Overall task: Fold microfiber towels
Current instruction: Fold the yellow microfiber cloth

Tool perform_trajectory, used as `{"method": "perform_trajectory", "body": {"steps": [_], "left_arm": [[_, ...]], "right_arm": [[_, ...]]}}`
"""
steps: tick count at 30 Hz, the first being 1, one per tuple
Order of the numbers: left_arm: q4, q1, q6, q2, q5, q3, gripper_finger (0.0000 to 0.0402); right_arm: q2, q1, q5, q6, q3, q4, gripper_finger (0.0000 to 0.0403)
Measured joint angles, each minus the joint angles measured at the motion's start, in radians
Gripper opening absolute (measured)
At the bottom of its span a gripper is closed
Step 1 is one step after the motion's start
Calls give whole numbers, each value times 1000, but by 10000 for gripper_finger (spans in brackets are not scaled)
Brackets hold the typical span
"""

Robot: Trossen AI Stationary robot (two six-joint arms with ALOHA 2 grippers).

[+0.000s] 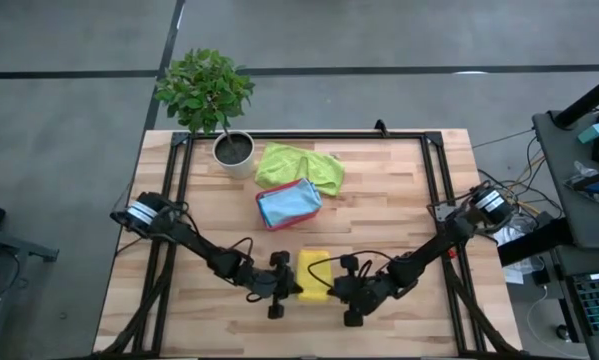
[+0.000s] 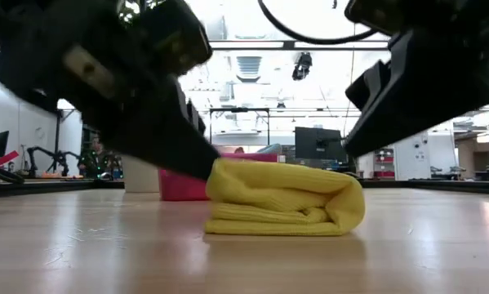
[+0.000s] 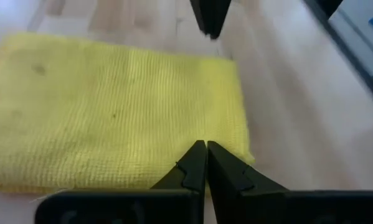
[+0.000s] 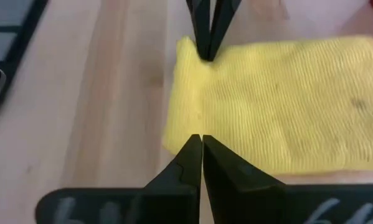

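You're looking straight down on the whole table [image 1: 399, 210] in the high view. The low view is sitting at tabletop level, facing the room, very close to the folded yellow towel [image 2: 285, 200]. Both wrist cameras are looking past their own fingers at that towel from opposite sides, each catching the other arm's fingertips.

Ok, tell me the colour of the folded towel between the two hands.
Yellow towel; low view.

Towels — one yellow [image 1: 313, 275], one lime [image 1: 301, 166], one blue [image 1: 288, 203]; one plant [image 1: 205, 90].
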State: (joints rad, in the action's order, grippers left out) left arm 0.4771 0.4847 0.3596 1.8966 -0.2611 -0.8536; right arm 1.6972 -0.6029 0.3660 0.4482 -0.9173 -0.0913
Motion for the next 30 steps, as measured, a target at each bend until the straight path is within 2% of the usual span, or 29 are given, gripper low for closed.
{"method": "perform_trajectory", "body": {"steps": [5, 13, 18, 23, 30], "left_arm": [[5, 0, -3, -32, 0, -1, 0], [45, 7, 1, -5, 48, -1, 0], [60, 11, 10, 35, 109, -5, 0], [62, 11, 27, 59, 112, -5, 0], [56, 8, 28, 60, 111, -5, 0]], "right_arm": [[6, -2, 24, -23, 0, -58, 9], [113, -1, 27, -90, 0, -249, 9], [165, 3, -10, -52, 0, -274, 9], [171, 13, -76, 4, 15, -281, 9], [153, 13, -108, 18, 30, -273, 9]]}}
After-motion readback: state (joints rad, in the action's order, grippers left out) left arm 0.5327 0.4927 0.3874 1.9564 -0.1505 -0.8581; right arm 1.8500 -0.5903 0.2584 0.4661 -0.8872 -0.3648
